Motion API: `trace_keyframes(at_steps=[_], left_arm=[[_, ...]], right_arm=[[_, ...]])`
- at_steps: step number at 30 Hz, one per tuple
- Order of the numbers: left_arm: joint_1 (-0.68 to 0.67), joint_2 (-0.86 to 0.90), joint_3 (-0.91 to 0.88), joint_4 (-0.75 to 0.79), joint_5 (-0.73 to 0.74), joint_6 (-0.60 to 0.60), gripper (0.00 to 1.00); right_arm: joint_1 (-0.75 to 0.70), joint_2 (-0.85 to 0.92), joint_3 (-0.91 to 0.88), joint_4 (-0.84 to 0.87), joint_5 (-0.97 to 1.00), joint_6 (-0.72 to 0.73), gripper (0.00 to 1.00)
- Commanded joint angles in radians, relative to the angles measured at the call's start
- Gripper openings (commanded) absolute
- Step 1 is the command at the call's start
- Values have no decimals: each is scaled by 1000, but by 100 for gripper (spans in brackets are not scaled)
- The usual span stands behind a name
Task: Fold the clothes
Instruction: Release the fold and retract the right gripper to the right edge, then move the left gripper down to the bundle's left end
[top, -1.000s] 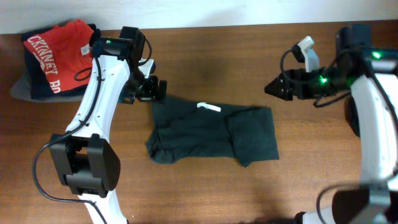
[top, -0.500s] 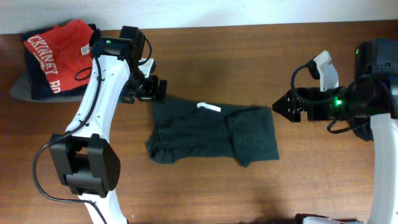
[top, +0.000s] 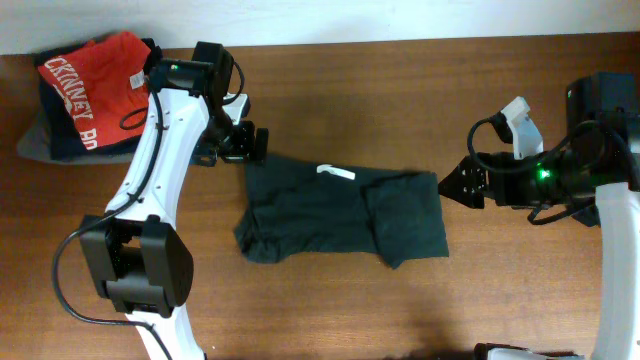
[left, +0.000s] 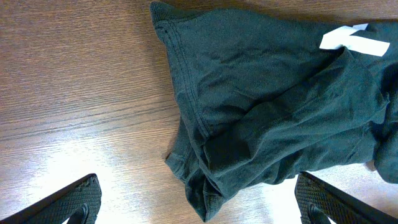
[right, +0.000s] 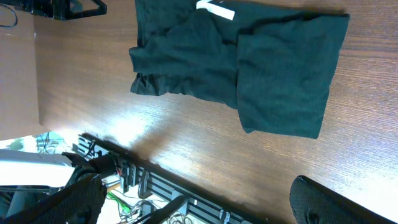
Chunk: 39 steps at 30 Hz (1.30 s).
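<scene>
Clothes sit in three spots on the wooden table (top: 400, 85), which fills the overhead view. The left arm (top: 160, 150) reaches up at nine o'clock and the right arm (top: 612, 215) comes in at three o'clock. A dark grey-green T-shirt (top: 340, 215) lies at the centre, roughly folded, with its right part smooth and its left part rumpled. At ten o'clock a red shirt (top: 95, 75) with white lettering tops a pile of dark garments (top: 55, 135). The left gripper (top: 258, 145) hangs at the T-shirt's eleven o'clock corner, fingers spread wide and empty. The right gripper (top: 450, 186) is just beside the three o'clock edge, fingers also parted, holding nothing. A small white tag (top: 335, 172) lies near the twelve o'clock edge.
</scene>
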Motion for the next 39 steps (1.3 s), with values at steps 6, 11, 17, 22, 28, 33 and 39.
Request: trace_keyframes(at_steps=[6, 11, 17, 22, 28, 33, 39], left_arm=[[-4, -6, -1, 3, 0, -2, 99], [-4, -6, -1, 3, -1, -2, 99], [-3, -6, -1, 3, -1, -2, 99], [-4, -6, -1, 3, 0, -2, 99], [-4, -6, -1, 3, -1, -2, 99], [-4, -6, -1, 2, 0, -2, 99], [-3, -6, -1, 3, 0, -2, 99]], right_arm=[[6, -106, 12, -6, 1, 64, 99], [6, -227, 12, -6, 1, 64, 99], [6, -354, 12, -6, 1, 64, 99], [6, -441, 12, -6, 1, 64, 99], [6, -521, 12, -6, 2, 64, 99], [6, -540, 12, -6, 1, 64, 99], [6, -540, 12, -6, 1, 64, 99]])
